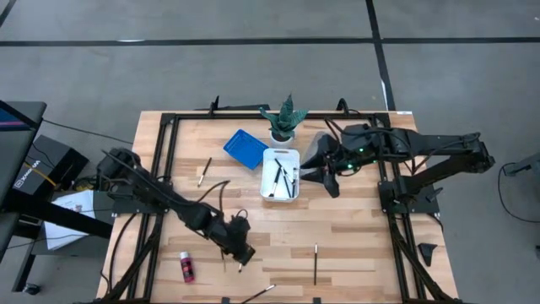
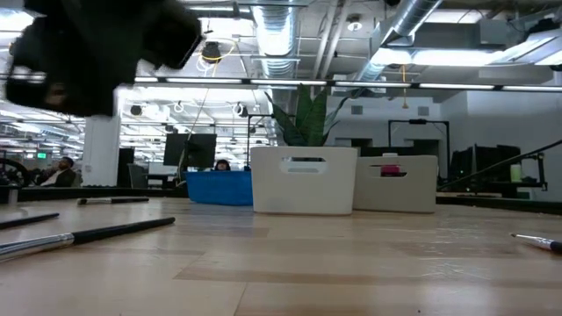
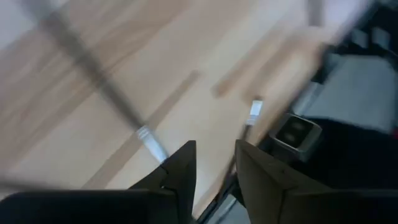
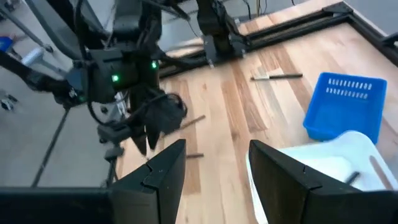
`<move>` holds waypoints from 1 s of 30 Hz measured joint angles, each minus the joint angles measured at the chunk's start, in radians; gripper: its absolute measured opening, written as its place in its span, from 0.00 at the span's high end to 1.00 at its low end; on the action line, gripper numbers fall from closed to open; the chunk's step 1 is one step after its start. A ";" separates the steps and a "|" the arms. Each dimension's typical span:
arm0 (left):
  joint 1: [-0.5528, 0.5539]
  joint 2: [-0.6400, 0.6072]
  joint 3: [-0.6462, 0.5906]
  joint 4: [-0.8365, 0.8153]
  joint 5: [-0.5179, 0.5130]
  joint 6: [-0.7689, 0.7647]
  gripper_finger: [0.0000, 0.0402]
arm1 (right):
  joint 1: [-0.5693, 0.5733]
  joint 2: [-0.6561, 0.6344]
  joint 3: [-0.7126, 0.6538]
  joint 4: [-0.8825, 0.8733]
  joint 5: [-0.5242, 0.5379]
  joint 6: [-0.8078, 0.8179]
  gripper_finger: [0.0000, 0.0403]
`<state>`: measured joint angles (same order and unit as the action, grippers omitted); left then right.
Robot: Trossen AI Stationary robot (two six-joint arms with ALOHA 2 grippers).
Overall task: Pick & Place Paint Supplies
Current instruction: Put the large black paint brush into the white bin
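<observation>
Nearest, the left gripper [image 1: 242, 256] hangs low over a brush [image 1: 240, 266], fingers slightly parted, holding nothing. One red bottle [image 1: 186, 267] lies left of it. Two brushes [image 1: 315, 263] lie nearby, another [image 1: 204, 171] farther. Several brushes fill the white tray [image 1: 293, 154]; the right gripper [image 1: 327, 173], parted and empty, waits beside it.

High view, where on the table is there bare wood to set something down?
Bare wood lies right of the lone brush, toward the right frame rail, and between the left brush and the left gripper. It is crowded around the white tray, blue tray, plant and right gripper.
</observation>
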<state>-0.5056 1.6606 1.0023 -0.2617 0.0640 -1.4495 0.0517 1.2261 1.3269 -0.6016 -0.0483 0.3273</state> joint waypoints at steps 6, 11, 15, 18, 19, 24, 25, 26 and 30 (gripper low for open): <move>0.009 0.022 0.013 -0.092 0.009 -0.338 0.74 | -0.002 -0.035 0.000 -0.024 -0.003 -0.048 0.57; 0.041 -0.005 0.012 -0.183 -0.149 -0.478 0.74 | -0.002 -0.043 -0.001 -0.023 -0.003 -0.067 0.57; 0.099 -0.089 0.013 -0.327 -0.296 -0.561 0.73 | 0.000 -0.042 0.000 -0.032 -0.003 -0.068 0.57; 0.171 -0.174 0.013 -0.516 -0.351 -0.569 0.72 | 0.002 -0.043 0.000 -0.047 -0.003 -0.066 0.57; 0.203 -0.204 0.013 -0.590 -0.354 -0.569 0.71 | 0.001 -0.043 0.000 -0.057 -0.003 -0.066 0.57; 0.401 -0.344 -0.005 -0.774 -0.351 -0.250 0.71 | 0.001 -0.048 0.000 -0.092 -0.003 -0.066 0.57; 0.446 -0.368 -0.018 -0.774 -0.328 -0.179 0.71 | 0.001 -0.048 0.000 -0.093 -0.003 -0.066 0.57; 0.491 -0.387 -0.030 -0.776 -0.304 -0.116 0.71 | 0.001 -0.047 0.000 -0.097 -0.003 -0.066 0.57; 0.661 -0.437 -0.099 -0.780 -0.203 0.123 0.72 | 0.001 -0.048 0.000 -0.099 -0.003 -0.066 0.57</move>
<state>0.1552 1.2232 0.9037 -1.0421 -0.1387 -1.3262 0.0528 1.1786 1.3266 -0.7002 -0.0517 0.2611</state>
